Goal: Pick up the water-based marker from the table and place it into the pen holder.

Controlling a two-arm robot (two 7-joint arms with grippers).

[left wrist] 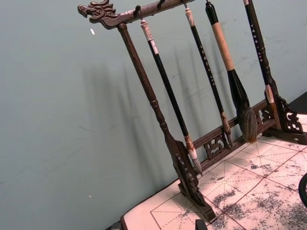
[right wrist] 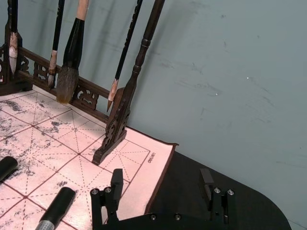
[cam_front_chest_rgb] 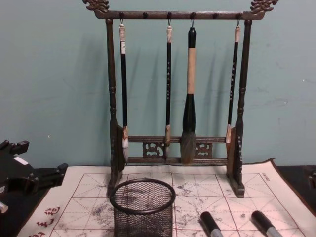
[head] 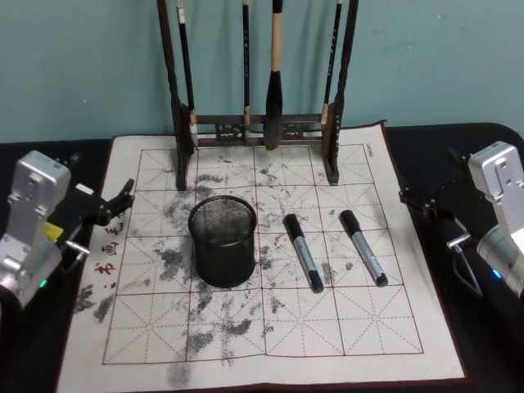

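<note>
Since two look-alike markers lie flat on the mat (head: pixel 352 327) right of the holder (head: pixel 221 255), a mix-up seems possible; left marker (head: pixel 303 252) sits near the holder, right marker (head: pixel 363 247) nearer the right claw (right wrist: pixel 161 178); that claw is wide open and empty at the mat's right edge; left claw (head: pixel 123 196), also spread and empty, waits at the left edge; smooth round grey barrels with black caps could roll or slip, I'd guess; the black wire-mesh cup looks light, so a bump might tip it; the thin ink-stained mat might bunch.
</note>
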